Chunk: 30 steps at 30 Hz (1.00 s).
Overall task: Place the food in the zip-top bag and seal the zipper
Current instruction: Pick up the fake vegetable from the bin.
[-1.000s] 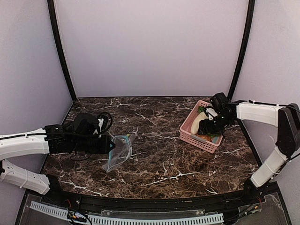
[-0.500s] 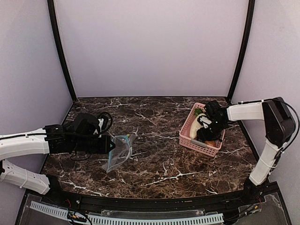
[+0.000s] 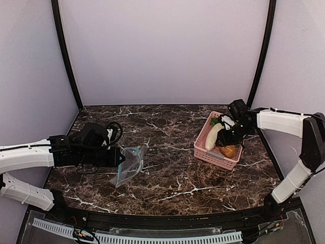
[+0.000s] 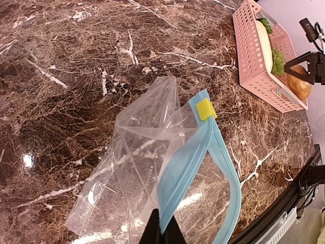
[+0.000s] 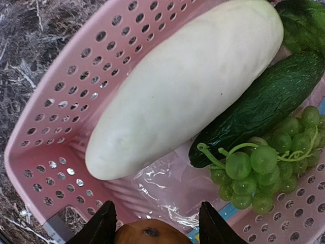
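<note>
In the left wrist view the clear zip-top bag (image 4: 127, 173) lies crumpled on the marble, its mouth gaping. My left gripper (image 4: 162, 234) is shut on one lip of the teal zipper (image 4: 188, 162), which carries a yellow slider (image 4: 205, 108). From above, the left gripper (image 3: 121, 156) holds the bag (image 3: 132, 163) left of centre. My right gripper (image 3: 229, 146) hangs over the pink basket (image 3: 203, 147). The brown-orange lump (image 5: 150, 234) sits between its fingers (image 5: 104, 229), gripped. Dark green leafy pieces (image 5: 304, 20) show at the basket's far end.
The basket (image 5: 61, 117) also holds a long white vegetable (image 5: 188, 86), a dark cucumber (image 5: 264, 107), green grapes (image 5: 259, 173) and a flat clear plastic sheet (image 5: 172, 188). It stands at the table's right side, by the black corner post (image 3: 259, 56).
My right gripper dipped toward the basket's near end and closed round the brown-orange lump, which now shows more plainly. The left gripper and the bag have not moved.
</note>
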Motion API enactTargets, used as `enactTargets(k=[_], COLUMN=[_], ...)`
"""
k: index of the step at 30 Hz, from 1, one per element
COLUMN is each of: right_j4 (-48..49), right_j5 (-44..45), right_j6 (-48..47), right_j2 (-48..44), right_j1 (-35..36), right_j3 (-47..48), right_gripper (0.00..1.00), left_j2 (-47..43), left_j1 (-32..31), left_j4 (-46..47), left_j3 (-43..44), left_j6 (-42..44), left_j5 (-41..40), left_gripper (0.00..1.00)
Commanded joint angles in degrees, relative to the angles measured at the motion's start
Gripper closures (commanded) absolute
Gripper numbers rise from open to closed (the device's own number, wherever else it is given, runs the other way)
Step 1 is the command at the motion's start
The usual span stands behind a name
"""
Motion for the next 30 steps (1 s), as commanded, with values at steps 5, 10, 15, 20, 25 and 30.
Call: enactTargets(k=[5, 10, 15, 20, 25, 30], right_j4=[-3.0, -2.6, 1.4, 8.5, 17.3, 29.7], right_j5=[-3.2, -7.8, -11.1, -10.0, -3.6, 7.9], right_j6=[4.0, 8.4, 15.7, 23.1, 28.5, 30.6], right_j2=[-11.0, -20.3, -29.8, -35.7, -35.9, -32.8], right_j1=[0.4, 3.1, 8.9, 17.1, 27.0, 37.3], right_j3=[4.3, 5.1, 1.8, -2.0, -5.1, -8.3], right_gripper=[0.6, 0.63, 0.65, 0.65, 0.65, 0.65], left_j2=[0.0, 0.7, 2.8, 6.9, 11.7, 14.6], left_j1=[-0.2, -0.8, -3.7, -6.4, -8.8, -9.9], left_j4=[-1.4, 3.0, 8.1, 14.0, 17.7, 22.2], left_j3=[1.4, 2.0, 3.4, 6.1, 8.6, 7.3], left_j6=[-0.9, -4.3, -9.3, -13.2, -14.2, -16.4], left_j5=[2.6, 8.4, 9.9, 11.7, 11.9, 12.1], left_gripper=[0.99, 0.99, 0.99, 0.99, 0.99, 0.99])
